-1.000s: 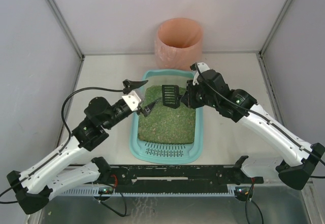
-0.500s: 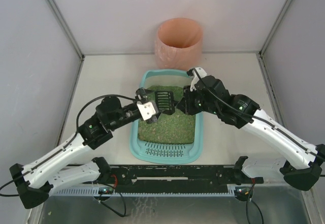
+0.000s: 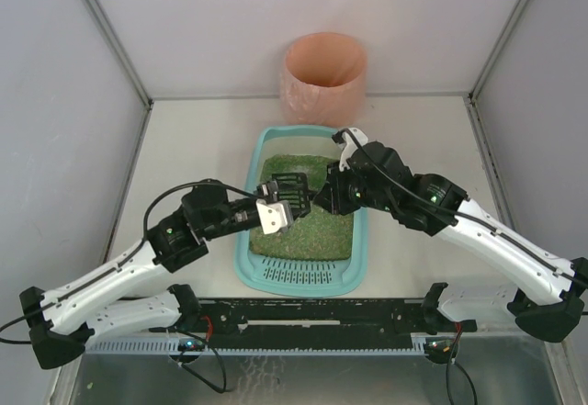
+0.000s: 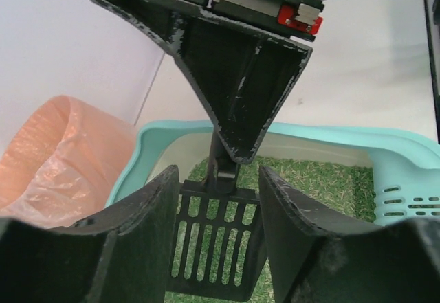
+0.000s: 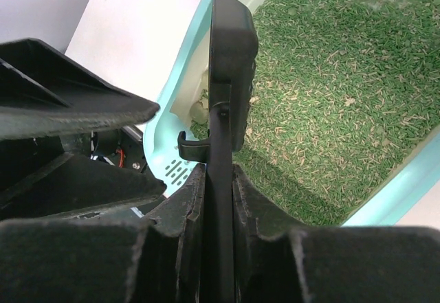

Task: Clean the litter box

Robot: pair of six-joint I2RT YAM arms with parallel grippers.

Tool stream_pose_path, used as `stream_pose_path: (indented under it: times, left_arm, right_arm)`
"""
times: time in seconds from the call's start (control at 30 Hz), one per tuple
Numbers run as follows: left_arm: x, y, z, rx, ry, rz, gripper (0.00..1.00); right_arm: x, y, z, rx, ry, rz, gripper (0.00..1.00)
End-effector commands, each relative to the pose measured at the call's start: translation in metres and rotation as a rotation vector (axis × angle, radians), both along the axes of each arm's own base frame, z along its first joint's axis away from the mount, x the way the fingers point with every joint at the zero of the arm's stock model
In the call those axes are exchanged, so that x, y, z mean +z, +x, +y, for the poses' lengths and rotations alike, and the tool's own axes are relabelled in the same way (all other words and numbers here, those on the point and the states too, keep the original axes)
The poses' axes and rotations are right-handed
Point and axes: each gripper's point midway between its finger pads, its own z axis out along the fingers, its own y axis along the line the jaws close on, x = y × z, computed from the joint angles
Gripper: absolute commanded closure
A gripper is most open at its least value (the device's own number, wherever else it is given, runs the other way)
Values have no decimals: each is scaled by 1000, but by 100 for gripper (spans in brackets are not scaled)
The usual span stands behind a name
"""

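Note:
The teal litter box (image 3: pixel 244 256) lies at the table's middle, filled with green-brown granules (image 3: pixel 322 230), its slotted grate (image 3: pixel 299 275) at the near end. A small black slotted scoop (image 3: pixel 292 185) hangs over the granules near their middle. My right gripper (image 3: pixel 322 196) is shut on its thin handle (image 5: pixel 221 200). My left gripper (image 3: pixel 281 201) comes from the left. Its fingers (image 4: pixel 144 214) flank the scoop's slotted head (image 4: pixel 216 238), close against its sides. Whether they press on it I cannot tell.
A round pink-orange bin (image 3: pixel 323 74) lined with plastic stands behind the box against the back wall, also in the left wrist view (image 4: pixel 62 159). White walls enclose the table on three sides. The black rail (image 3: pixel 312 318) with the arm bases runs along the near edge.
My left gripper has moved right from the box's left rim to the scoop's head and its fingers have narrowed. My right gripper has shifted the scoop slightly left and nearer.

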Motion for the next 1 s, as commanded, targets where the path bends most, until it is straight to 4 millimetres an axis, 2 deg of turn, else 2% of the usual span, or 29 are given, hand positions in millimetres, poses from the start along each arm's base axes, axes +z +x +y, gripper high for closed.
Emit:
stream_pose_path:
  times: [0.0, 0.3, 0.63, 0.77, 0.97]
  left_arm:
    - [18, -11, -7, -60, -33, 4, 49]
    - [-8, -9, -7, -65, 56, 18, 52]
    - [-7, 0, -12, -38, 59, 5, 59]
    - [-11, 3, -12, -25, 68, 11, 69]
    - [-12, 8, -14, -7, 76, 21, 97]
  right_arm:
    - [23, -2, 11, 16, 79, -29, 100]
    - [23, -4, 10, 29, 71, -38, 100]
    - [19, -13, 12, 80, 60, -18, 100]
    - [20, -14, 11, 83, 62, -19, 100]
    - [21, -14, 10, 82, 65, -25, 98]
